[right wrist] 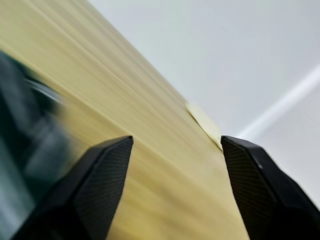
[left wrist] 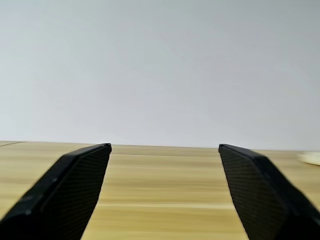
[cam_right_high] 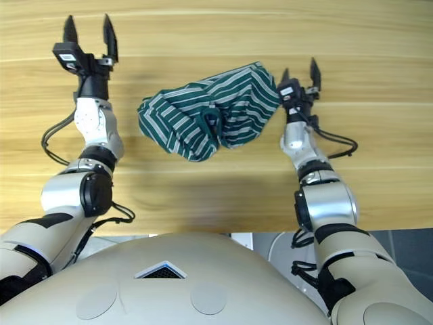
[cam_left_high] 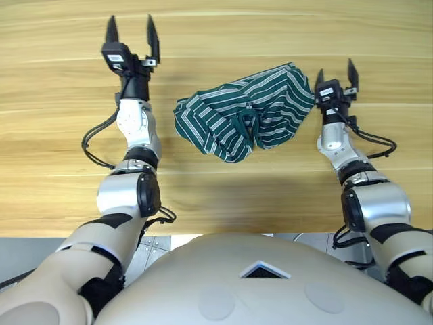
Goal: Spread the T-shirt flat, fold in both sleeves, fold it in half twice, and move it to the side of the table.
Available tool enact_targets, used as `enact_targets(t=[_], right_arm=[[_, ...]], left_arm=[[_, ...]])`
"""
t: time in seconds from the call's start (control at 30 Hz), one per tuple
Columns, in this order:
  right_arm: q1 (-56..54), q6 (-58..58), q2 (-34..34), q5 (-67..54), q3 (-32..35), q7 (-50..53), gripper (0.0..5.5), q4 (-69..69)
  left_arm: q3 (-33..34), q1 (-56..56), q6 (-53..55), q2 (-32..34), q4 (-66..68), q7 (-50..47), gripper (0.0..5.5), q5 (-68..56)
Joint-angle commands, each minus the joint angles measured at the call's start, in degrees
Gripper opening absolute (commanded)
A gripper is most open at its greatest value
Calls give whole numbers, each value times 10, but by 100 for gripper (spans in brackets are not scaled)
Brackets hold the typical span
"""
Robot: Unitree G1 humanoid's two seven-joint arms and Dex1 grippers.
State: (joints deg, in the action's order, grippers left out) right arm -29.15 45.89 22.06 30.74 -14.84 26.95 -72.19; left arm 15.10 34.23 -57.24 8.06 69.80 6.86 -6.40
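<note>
T-shirt crumpled in heap mid-table. Not spread, no sleeve folded: whole task looks still ahead. Left gripper wide, empty, well left of cloth. Right gripper wide, empty, just beside heap's right edge.

The T-shirt is dark green with thin white stripes, and the stripes run in different directions where the cloth is crumpled. The table is light yellow-brown wood, with fine grain lines and paler bands running from 9 o'clock to 3 o'clock. The left gripper, at about 10 o'clock from the T-shirt, and the right gripper, at 3 o'clock from it, are black. In the wrist views their fingers show a fine woven pattern. The wall is plain pale grey.
</note>
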Motion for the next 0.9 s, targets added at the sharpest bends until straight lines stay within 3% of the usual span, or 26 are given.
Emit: enact_targets(t=[0.03,0.2,0.4,0.63,0.9], right_arm=[[23,58,58,54,-65,-78,325,46],[66,88,138,55,-69,-127,325,137],[28,42,165,91,-91,-170,325,166],[1,27,168,160,-150,-204,325,173],[-7,18,119,157,-164,-167,325,185]], left_arm=[[11,15,20,15,8,-86,400,17],[12,14,30,24,8,-133,400,27],[6,20,34,12,7,-142,400,34],[3,19,32,-1,6,-144,400,36],[1,19,39,-7,12,-142,400,40]])
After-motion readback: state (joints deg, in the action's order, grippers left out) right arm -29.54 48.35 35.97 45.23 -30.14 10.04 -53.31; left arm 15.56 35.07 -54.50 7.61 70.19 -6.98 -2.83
